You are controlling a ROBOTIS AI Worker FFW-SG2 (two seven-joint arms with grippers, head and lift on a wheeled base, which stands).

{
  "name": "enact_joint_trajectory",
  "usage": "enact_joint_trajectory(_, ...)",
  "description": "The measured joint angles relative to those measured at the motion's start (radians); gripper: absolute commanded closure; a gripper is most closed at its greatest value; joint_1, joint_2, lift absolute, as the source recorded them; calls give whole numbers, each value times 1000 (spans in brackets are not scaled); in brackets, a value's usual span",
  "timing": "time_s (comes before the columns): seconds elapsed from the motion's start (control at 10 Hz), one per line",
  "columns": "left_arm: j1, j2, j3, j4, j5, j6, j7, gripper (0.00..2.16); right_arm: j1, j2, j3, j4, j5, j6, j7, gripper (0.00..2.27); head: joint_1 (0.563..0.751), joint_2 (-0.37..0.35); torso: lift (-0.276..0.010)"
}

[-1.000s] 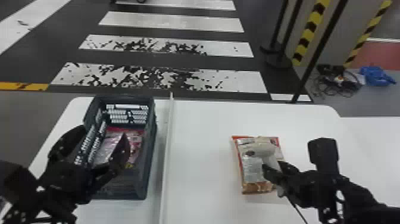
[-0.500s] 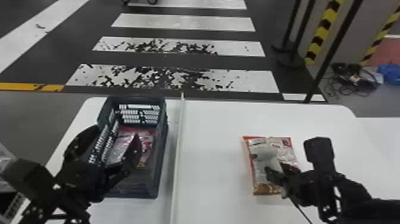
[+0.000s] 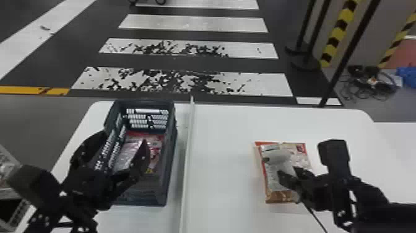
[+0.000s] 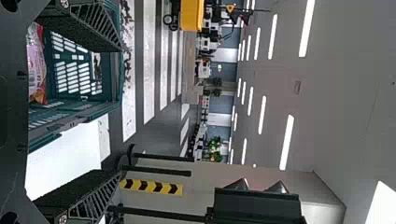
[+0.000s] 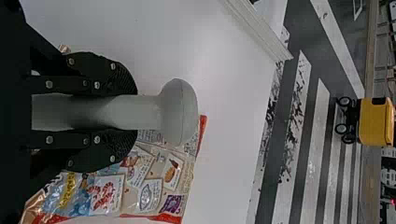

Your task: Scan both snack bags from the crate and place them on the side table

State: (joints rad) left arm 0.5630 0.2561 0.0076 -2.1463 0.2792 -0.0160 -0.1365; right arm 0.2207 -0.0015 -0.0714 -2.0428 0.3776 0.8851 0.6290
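Grey scanner (image 5: 178, 112), clenched in the right claw (image 5: 135, 112), presumably for reading the snack bag (image 5: 152, 189) beneath it, while the left claw (image 3: 124, 136) gapes empty.

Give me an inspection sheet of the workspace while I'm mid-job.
Surface: white table, pale strip running between the crate and the outer bag.
Job's things: outer bag flat on the table, scanner above it; inner bag in the crate.
Clutter: blue item on the floor beyond the table.
Left pincer: open, at the crate.
Right pincer: closed on the scanner.
Cables: thin black cord below the right pincer; tangle on the floor.
Surroundings: crosswalk, black pole past the table.
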Motion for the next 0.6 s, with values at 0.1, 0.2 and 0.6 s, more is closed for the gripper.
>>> enact_joint_trajectory(0.1, 0, 0, 0, 0, 0, 0, 0, 63, -5, 0, -35, -3, -3, -2, 0, 2243, 695, -27, -98)
enact_joint_trajectory(0.2, 0, 0, 0, 1, 0, 0, 0, 63, -13, 0, -86, -4, -14, -3, 2, 2243, 695, -61, -98)
enact_joint_trajectory(0.6, -3, -1, -3, 5, -1, 0, 0, 63, -66, 0, -320, 45, -56, -69, 18, 2243, 695, -191, -98)
